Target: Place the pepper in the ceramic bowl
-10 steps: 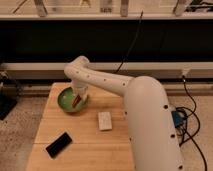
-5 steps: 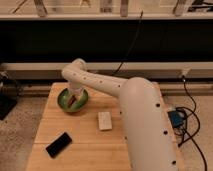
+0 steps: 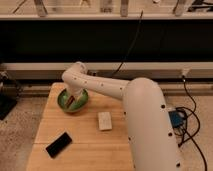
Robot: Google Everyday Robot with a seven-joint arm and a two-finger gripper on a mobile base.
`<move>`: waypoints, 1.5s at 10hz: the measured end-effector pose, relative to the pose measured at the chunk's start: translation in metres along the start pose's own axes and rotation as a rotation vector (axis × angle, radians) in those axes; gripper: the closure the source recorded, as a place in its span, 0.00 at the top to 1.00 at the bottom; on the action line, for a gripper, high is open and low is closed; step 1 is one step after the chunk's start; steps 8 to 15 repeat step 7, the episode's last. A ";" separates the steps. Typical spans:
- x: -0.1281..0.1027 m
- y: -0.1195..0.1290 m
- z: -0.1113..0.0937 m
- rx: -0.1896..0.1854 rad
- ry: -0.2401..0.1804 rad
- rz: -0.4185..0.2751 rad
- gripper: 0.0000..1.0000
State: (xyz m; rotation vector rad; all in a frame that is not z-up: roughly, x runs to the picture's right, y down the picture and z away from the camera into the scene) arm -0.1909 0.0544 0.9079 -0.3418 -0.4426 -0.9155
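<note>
One gripper (image 3: 73,101) inside green ceramic bowl (image 3: 85,102)

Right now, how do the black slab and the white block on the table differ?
The black slab is dark, longer and lies diagonally, nearer the camera; the white block is pale, shorter and sits mid-table. Both lie flat on the wooden table, away from the gripper, which is in the green bowl.

No writing can be read on anything; the jaws sit inside the ceramic bowl (image 3: 61,101).
</note>
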 end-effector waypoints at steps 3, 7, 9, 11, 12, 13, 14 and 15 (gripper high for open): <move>0.006 0.001 -0.003 0.030 0.030 -0.002 0.80; 0.009 0.008 -0.006 0.019 0.015 0.007 0.80; 0.009 0.008 -0.006 0.019 0.015 0.007 0.80; 0.009 0.008 -0.006 0.019 0.015 0.007 0.80; 0.009 0.008 -0.006 0.019 0.015 0.007 0.80; 0.009 0.008 -0.006 0.019 0.015 0.007 0.80; 0.009 0.008 -0.006 0.019 0.015 0.007 0.80; 0.009 0.008 -0.006 0.019 0.015 0.007 0.80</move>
